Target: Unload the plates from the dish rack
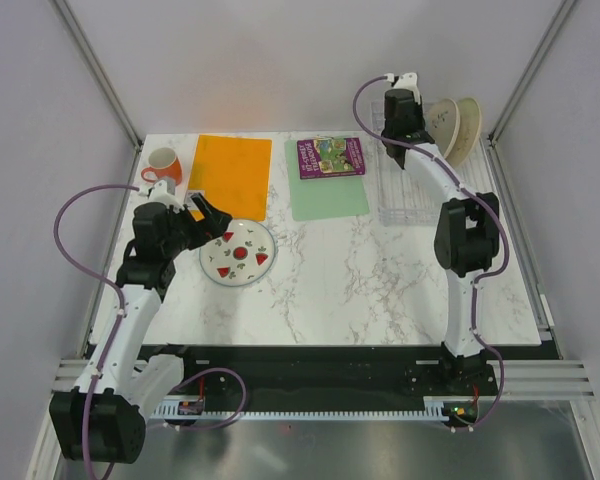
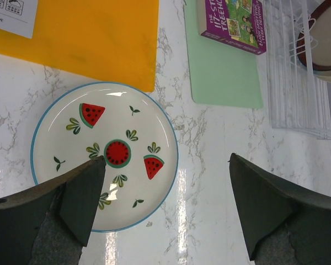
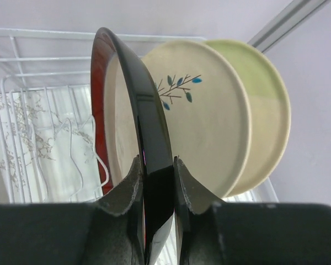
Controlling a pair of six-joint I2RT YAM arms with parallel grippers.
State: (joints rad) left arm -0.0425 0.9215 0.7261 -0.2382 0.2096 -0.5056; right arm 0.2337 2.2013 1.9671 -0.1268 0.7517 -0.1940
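Observation:
The white plate with red fruit motifs (image 1: 238, 252) lies flat on the marble table, also in the left wrist view (image 2: 105, 154). My left gripper (image 1: 205, 215) hovers over its back left edge, open and empty (image 2: 167, 165). The dish rack (image 1: 420, 195) stands at the back right, its wires visible in the right wrist view (image 3: 38, 99). My right gripper (image 1: 405, 125) is shut on the top rim of the maroon-rimmed plate (image 3: 127, 83), which stands upright in the rack. Behind it stand the leaf-sprig plate (image 3: 209, 121) and the plain pale green plate (image 3: 267, 99), both seen from above (image 1: 443, 122) (image 1: 468, 125).
An orange mug (image 1: 163, 165) stands at the back left beside an orange mat (image 1: 232, 175). A green mat (image 1: 327, 190) carries a purple book (image 1: 331, 157). Enclosure walls and metal posts close in behind and beside the rack.

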